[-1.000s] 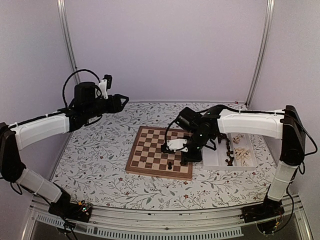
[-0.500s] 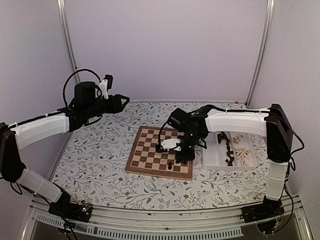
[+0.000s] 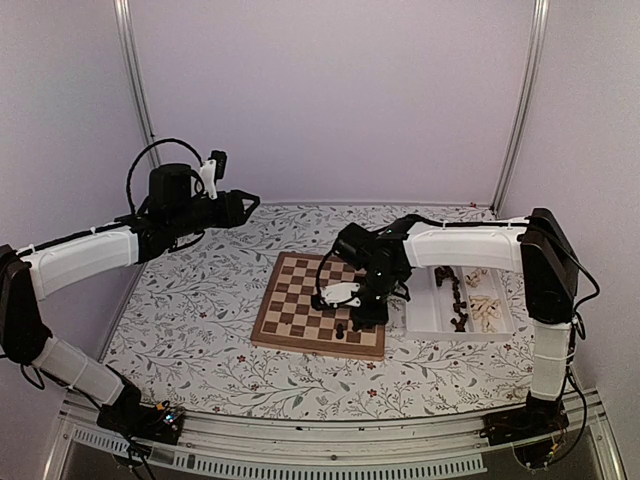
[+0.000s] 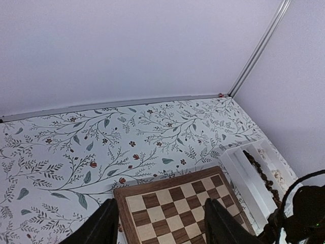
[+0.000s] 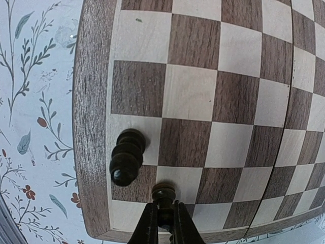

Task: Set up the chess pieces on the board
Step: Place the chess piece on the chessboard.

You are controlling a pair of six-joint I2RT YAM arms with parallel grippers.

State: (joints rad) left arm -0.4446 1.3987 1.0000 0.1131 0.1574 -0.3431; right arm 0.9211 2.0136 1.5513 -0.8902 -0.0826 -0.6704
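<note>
The board [image 3: 292, 300] lies in the middle of the table, also seen in the left wrist view [image 4: 172, 211] and the right wrist view [image 5: 213, 91]. One dark chess piece [image 3: 341, 330] [image 5: 127, 156] stands on a front-row square. My right gripper [image 3: 366, 316] [image 5: 163, 219] hangs low over the front row just right of it, shut on another dark chess piece [image 5: 164, 195]. My left gripper [image 3: 245, 206] [image 4: 162, 226] is raised high at the left, open and empty, its fingers [image 4: 104, 226] framing the board's far corner.
A white compartment tray [image 3: 425, 312] [image 4: 249, 175] sits right of the board. It holds dark pieces [image 3: 456, 298] and cream pieces [image 3: 487, 308]. The floral tablecloth [image 3: 190, 320] surrounds the board. White walls and metal posts close in the back and sides.
My right arm has come down a little over the board's front row, carrying the dark piece. The left arm has not moved.
</note>
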